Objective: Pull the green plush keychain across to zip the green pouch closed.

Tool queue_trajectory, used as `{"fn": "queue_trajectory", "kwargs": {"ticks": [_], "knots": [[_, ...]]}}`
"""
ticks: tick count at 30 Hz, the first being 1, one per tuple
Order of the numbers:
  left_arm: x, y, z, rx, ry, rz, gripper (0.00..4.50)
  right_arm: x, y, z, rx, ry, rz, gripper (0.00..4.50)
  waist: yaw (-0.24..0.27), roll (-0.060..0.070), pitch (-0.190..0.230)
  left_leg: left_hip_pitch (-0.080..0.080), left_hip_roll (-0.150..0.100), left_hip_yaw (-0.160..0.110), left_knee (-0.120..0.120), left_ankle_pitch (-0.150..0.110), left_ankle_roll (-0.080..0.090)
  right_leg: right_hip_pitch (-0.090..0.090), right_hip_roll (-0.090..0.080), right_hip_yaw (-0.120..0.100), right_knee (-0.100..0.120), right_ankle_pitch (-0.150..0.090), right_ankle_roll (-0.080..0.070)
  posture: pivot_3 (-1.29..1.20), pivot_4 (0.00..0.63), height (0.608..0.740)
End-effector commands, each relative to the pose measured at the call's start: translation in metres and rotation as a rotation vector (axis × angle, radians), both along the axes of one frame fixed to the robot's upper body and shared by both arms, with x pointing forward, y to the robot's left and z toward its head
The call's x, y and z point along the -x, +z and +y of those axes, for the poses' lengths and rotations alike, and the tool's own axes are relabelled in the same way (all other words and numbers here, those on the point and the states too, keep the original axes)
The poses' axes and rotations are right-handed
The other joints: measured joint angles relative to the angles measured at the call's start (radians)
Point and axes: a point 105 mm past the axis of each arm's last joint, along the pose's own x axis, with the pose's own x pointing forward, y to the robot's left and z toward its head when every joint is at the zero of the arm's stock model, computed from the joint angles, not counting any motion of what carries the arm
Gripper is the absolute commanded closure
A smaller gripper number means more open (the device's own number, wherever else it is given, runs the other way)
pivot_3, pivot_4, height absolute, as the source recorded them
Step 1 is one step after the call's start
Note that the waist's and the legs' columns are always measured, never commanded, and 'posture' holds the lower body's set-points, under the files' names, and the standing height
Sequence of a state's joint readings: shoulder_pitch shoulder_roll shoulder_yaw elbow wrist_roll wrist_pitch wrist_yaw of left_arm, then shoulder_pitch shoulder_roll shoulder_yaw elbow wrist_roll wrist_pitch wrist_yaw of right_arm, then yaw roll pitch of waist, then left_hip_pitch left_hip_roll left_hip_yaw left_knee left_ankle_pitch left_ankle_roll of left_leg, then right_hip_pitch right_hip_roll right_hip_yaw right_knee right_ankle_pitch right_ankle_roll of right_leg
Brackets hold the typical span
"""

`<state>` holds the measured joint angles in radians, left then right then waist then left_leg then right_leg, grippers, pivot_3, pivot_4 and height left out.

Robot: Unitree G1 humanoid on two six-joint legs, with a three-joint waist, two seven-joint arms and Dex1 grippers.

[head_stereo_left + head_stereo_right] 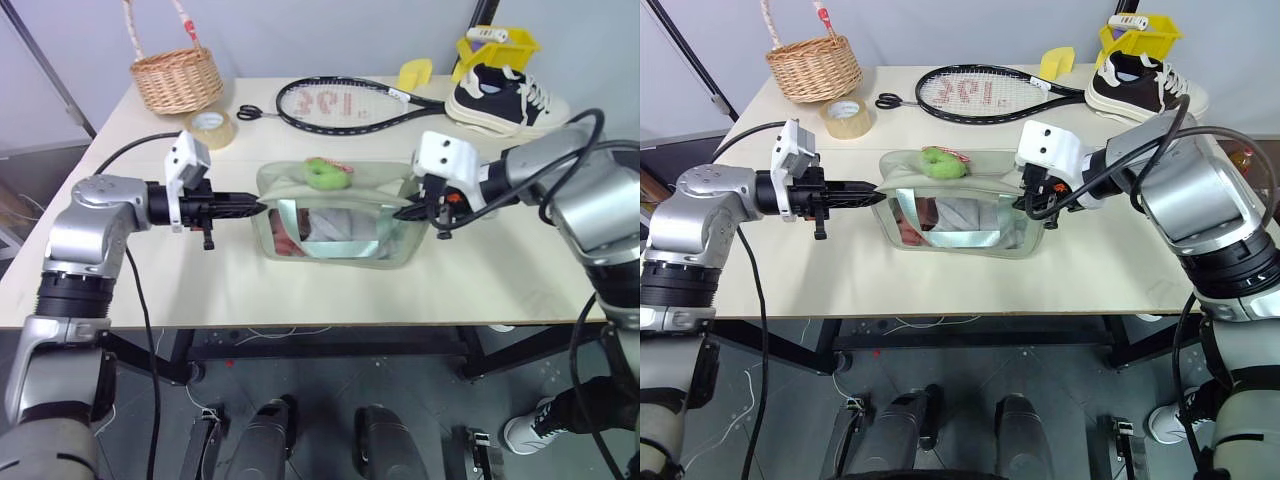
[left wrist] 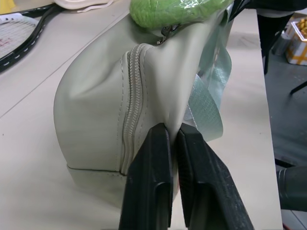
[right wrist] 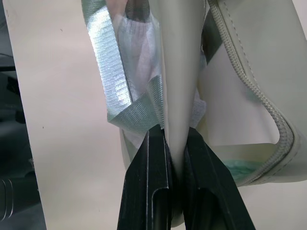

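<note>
Pinching a fold of fabric at one end of the green pouch, the left gripper has its two black fingers pressed together on the material just beside the zipper track, as the left wrist view shows; the right gripper does the same at the opposite end, its fingers clamped on the pouch wall next to a silvery-green strap band; held from both ends like this, the soft bag looks stretched between the arms, which I judge is meant to keep the zipper line taut and stop the bag sliding on the tabletop; the green plush keychain lies on top of the pouch, nearer the left gripper's end than the right's, and neither gripper touches it; the zipper pull beneath it is too small to read, so how far the zip is closed I cannot tell; to draw the charm across, one gripper would probably have to let go of its end; further back on the tabletop, well apart from the pouch, sit a wicker basket, a roll of tape, a racket and a sneaker.
</note>
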<state>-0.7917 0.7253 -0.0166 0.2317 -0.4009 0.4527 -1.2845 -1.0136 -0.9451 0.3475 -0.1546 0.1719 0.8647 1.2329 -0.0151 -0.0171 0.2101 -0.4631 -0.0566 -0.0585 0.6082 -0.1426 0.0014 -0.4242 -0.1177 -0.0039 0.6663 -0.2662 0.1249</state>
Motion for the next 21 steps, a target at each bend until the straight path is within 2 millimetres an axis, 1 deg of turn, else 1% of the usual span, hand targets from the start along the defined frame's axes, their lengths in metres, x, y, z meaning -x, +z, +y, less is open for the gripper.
{"fn": "queue_trajectory", "kwargs": {"ticks": [1, 4, 7, 10, 12, 14, 15, 17, 19, 21], "knots": [[0.005, 0.004, -0.006, -0.005, -0.016, -0.018, 4.5, 0.015, 0.019, 0.002, -0.037, 0.068, -0.025, 3.37, 0.002, 0.0, 0.0, 0.0, 0.0, 0.0, 0.0, 0.0, 0.0, 0.0, 0.0, 0.0, 0.0, 0.0, 0.0, 0.0, 0.15, 0.724], [0.007, 0.004, -0.004, -0.004, -0.009, -0.019, 4.5, 0.024, 0.042, 0.013, -0.143, 0.137, -0.032, 1.89, 0.001, 0.0, 0.0, 0.0, 0.0, 0.0, 0.0, 0.0, 0.0, 0.0, 0.0, 0.0, 0.0, 0.0, 0.0, 0.0, 0.15, 0.724], [0.008, 0.003, -0.005, -0.003, -0.008, -0.015, 4.5, 0.021, 0.059, 0.028, -0.212, 0.161, -0.082, 0.38, 0.0, 0.0, 0.0, 0.0, 0.0, 0.0, 0.0, 0.0, 0.0, 0.001, 0.0, 0.0, 0.0, 0.0, 0.0, 0.0, 0.15, 0.724], [0.008, 0.002, -0.007, -0.002, -0.008, -0.014, 4.5, 0.013, 0.065, 0.048, -0.246, 0.176, -0.109, 0.38, -0.002, 0.0, 0.0, 0.001, 0.0, -0.001, 0.0, 0.0, 0.0, 0.001, 0.0, 0.0, 0.0, 0.0, 0.0, 0.0, 0.15, 0.724], [0.008, 0.003, -0.007, 0.001, -0.007, -0.014, 4.5, 0.003, 0.063, 0.061, -0.251, 0.167, -0.128, 0.38, 0.001, 0.0, 0.0, 0.001, 0.0, -0.001, 0.0, 0.0, 0.0, 0.001, 0.0, 0.0, 0.0, 0.0, 0.0, 0.0, 0.15, 0.724], [0.008, 0.003, -0.008, 0.005, -0.007, -0.014, 4.5, -0.009, 0.056, 0.071, -0.226, 0.144, -0.146, 0.38, 0.001, 0.0, 0.0, 0.001, 0.0, -0.001, 0.001, 0.0, 0.0, 0.001, 0.0, 0.0, 0.0, 0.0, 0.0, 0.0, 0.15, 0.724], [0.008, 0.003, -0.009, 0.005, -0.007, -0.015, 4.5, -0.013, 0.052, 0.075, -0.208, 0.138, -0.148, 0.6, 0.002, 0.0, 0.0, 0.001, 0.0, 0.0, 0.001, 0.0, 0.0, 0.001, 0.0, 0.0, 0.0, 0.0, -0.001, 0.0, 0.15, 0.724], [0.008, 0.004, -0.009, 0.006, -0.005, -0.016, 4.5, -0.017, 0.048, 0.078, -0.196, 0.128, -0.137, 1.24, 0.004, 0.0, 0.0, 0.0, 0.0, -0.001, 0.002, 0.0, 0.0, 0.001, 0.0, 0.0, 0.0, 0.0, -0.001, 0.0, 0.15, 0.724], [0.009, 0.004, -0.009, 0.007, -0.001, -0.017, 4.5, -0.018, 0.049, 0.078, -0.196, 0.125, -0.137, 2.31, 0.003, 0.0, 0.0, 0.0, -0.001, 0.0, 0.002, 0.0, 0.0, 0.001, 0.0, 0.0, 0.0, 0.001, 0.0, 0.0, 0.15, 0.724], [0.009, 0.005, -0.007, 0.006, 0.005, -0.018, 4.5, -0.016, 0.055, 0.077, -0.218, 0.123, -0.131, 3.39, 0.001, 0.0, 0.0, 0.0, -0.001, 0.0, 0.002, 0.0, 0.0, 0.001, 0.0, 0.0, 0.0, 0.001, 0.0, 0.0, 0.15, 0.724]]}}
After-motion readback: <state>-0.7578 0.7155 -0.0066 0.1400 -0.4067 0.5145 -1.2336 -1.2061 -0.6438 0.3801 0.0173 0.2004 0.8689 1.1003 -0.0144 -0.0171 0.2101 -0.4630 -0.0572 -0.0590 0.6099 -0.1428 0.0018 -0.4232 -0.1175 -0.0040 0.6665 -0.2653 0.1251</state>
